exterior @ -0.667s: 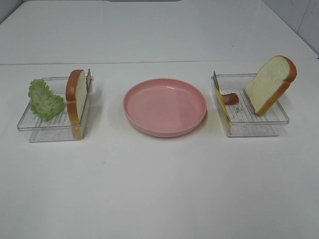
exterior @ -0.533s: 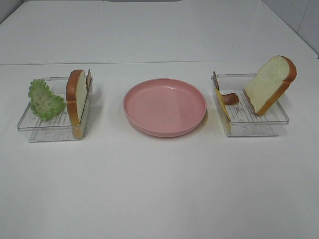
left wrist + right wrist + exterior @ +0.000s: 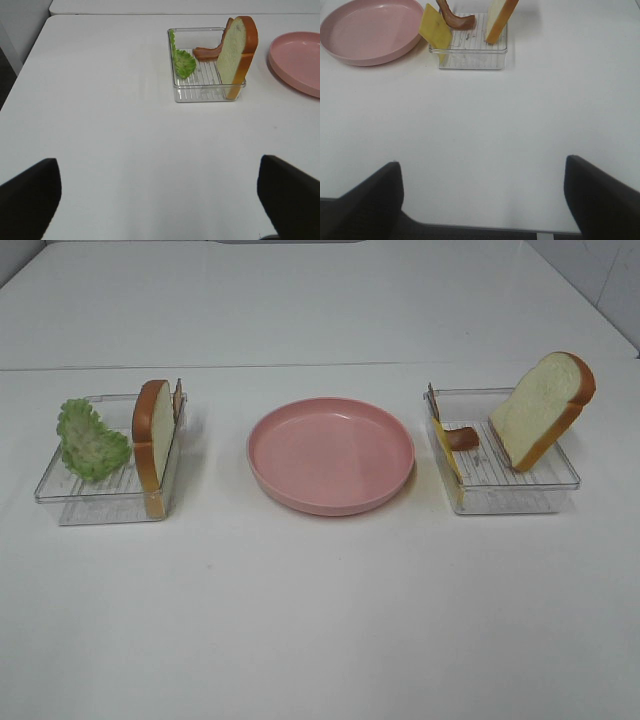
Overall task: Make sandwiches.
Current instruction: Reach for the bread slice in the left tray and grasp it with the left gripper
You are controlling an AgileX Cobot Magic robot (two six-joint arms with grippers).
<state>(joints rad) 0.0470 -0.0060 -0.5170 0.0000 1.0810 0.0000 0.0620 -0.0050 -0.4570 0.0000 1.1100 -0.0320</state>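
Observation:
No stacked sandwich shows; its parts stand in two clear trays. The left tray (image 3: 100, 505) holds green lettuce (image 3: 90, 440), an upright bread slice (image 3: 152, 435) and a bacon strip (image 3: 207, 51). The right tray (image 3: 510, 502) holds yellow cheese (image 3: 445, 455), a bacon strip (image 3: 462, 437) and a leaning bread slice (image 3: 540, 405). My left gripper (image 3: 157, 165) is open and empty, well short of the left tray (image 3: 200, 95). My right gripper (image 3: 482, 165) is open and empty, well short of the right tray (image 3: 470, 57). Neither gripper shows in the exterior high view.
A round pink plate (image 3: 330, 508) sits between the trays with nothing on it; it also shows in the left wrist view (image 3: 295, 60) and the right wrist view (image 3: 370, 35). The white table's front edge (image 3: 470, 229) lies below the right gripper.

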